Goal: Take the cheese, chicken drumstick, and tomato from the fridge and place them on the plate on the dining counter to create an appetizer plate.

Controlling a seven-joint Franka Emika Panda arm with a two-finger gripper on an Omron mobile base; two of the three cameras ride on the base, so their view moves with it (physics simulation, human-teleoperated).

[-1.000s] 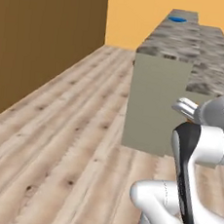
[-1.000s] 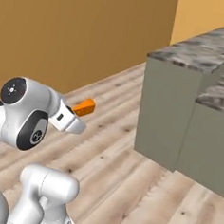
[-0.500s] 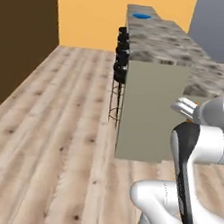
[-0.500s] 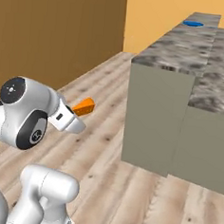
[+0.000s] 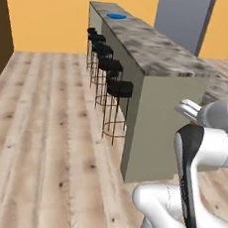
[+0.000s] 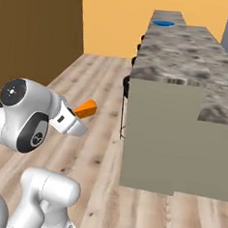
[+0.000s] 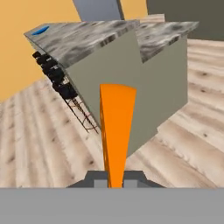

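One marble dining counter (image 5: 157, 53), wood floor (image 5: 39, 128)

A blue plate (image 5: 116, 16) sits at the dining counter's (image 5: 157, 55) far end.

The plate (image 5: 116, 16) is set on the far end of the dining counter (image 5: 157, 53); a row of stools (image 5: 109, 65) is lined along its left side — the cheese (image 6: 86, 109) is held before its near end.

base views flank dining counter (image 5: 157, 55), hand view nearer
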